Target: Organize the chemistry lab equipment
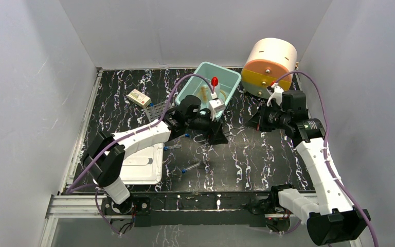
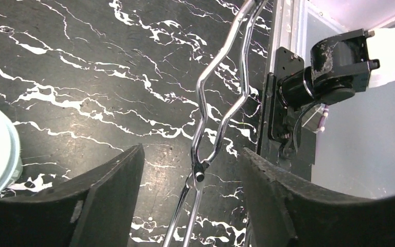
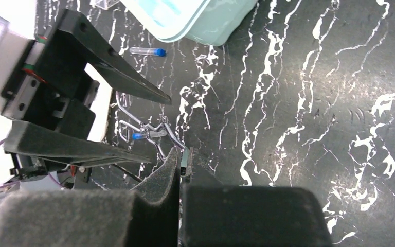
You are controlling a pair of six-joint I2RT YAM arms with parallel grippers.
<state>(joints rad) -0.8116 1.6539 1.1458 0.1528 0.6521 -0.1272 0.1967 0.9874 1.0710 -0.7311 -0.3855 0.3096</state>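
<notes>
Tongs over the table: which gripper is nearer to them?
Right. The left gripper straddles the tongs, a finger on each side; the right gripper, shut, holds them up by one end.

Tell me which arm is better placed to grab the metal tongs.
Left. Its end effector is open with a finger on each side of the metal tongs. The right end effector is shut and already holding them.

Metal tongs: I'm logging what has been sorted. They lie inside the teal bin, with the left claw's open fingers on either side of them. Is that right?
Not quite. The metal tongs are held above the black marbled table by the right claw, not inside the teal bin; the right wrist view shows this. The rest holds: the left claw has its open fingers on either side of them.
</notes>
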